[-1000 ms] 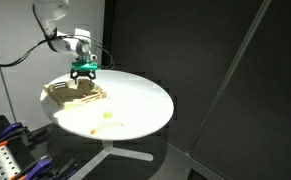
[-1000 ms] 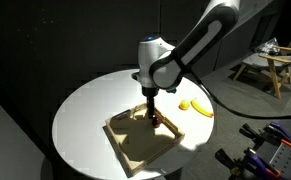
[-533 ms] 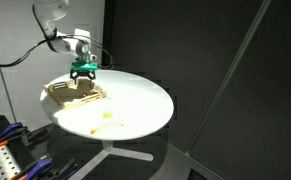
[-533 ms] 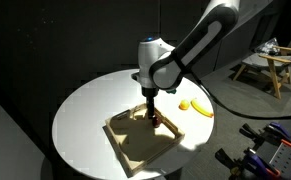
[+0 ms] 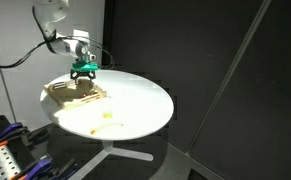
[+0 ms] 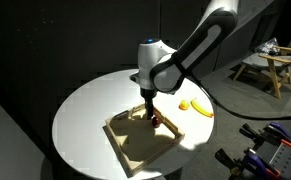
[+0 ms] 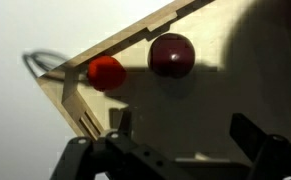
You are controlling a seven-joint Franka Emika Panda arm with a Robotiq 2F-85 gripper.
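Fingers (image 7: pixel 247 130) are spread wide, as far apart as they go, with nothing between them: they grip nothing and touch nothing. In the wrist view they hang over the wooden tray (image 7: pixel 220 95), and its pale floor shows bare in the gap. Just ahead of them, inside the tray, sit two round things: a dark ball (image 7: pixel 171 54) and beside it a brighter red ball (image 7: pixel 106 72). The two are near each other but apart, both close under the tray's rim, the red ball nearer a corner. The dark ball lies more in line with the gap between the fingers; the red ball sits off to one side, beyond the finger there. In an exterior view the arm (image 6: pixel 185 55) comes down with the fingers pointing straight down, low over the tray's far side. The tray lies flat on the round white tabletop (image 6: pixel 85 115), and a banana (image 6: pixel 195 105) rests on the tabletop, apart from the tray
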